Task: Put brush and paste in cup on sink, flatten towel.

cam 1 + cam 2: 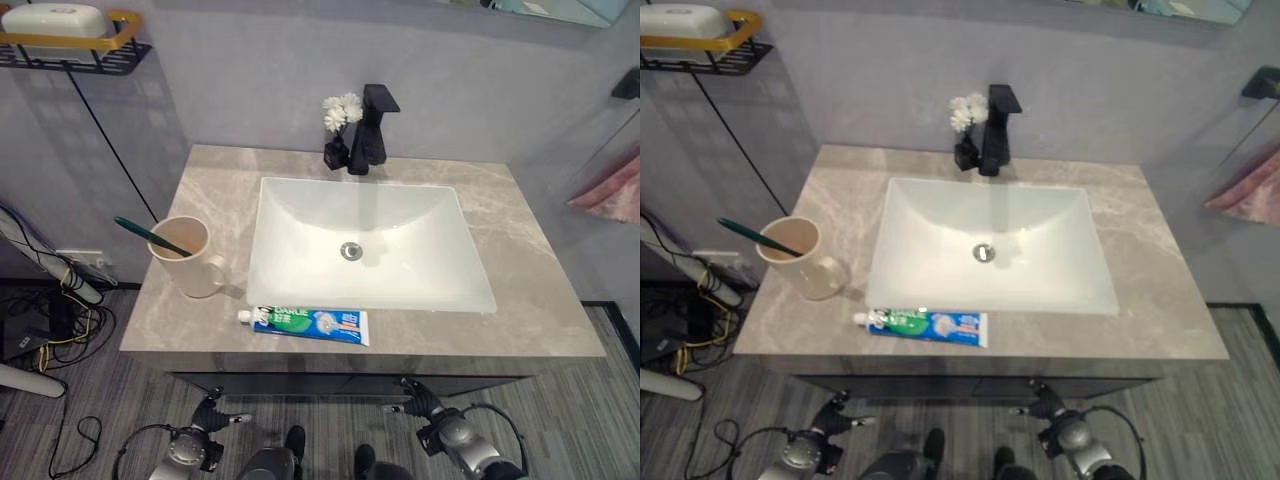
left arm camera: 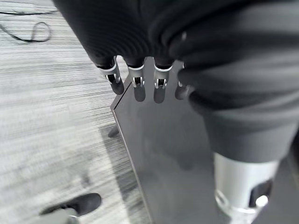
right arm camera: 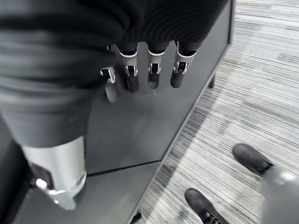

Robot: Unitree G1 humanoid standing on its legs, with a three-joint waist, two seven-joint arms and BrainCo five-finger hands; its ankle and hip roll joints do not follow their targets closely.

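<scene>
Both hands hung low in front of the cabinet, below the front edge of the surface (image 1: 540, 300): the left hand (image 2: 140, 81) and the right hand (image 3: 149, 70) each had straight, relaxed fingers and carried nothing. Taking the sink (image 1: 400, 240) as the landmark, the toothpaste (image 1: 308, 322) lay flat on the strip of surface just in front of its front rim, cap pointing to the robot's left. The cup (image 1: 187, 258) stood upright to the left of the sink, just beside its corner, with the toothbrush (image 1: 150, 235) already leaning inside it, its green handle sticking out over the rim. So the brush part looked done and the paste looked like the step in hand; the next move would call for raising a hand over the front edge, pinching the tube and standing it in the cup beside the brush. A pink towel (image 1: 612, 190) hung well to the right of the sink, not yet flattened. Behind the sink stood the black faucet (image 1: 368, 128) with a small vase of white flowers (image 1: 340, 115) touching its left side; neither stood in the way. A wall shelf (image 1: 75, 45) sat far to the left.
</scene>
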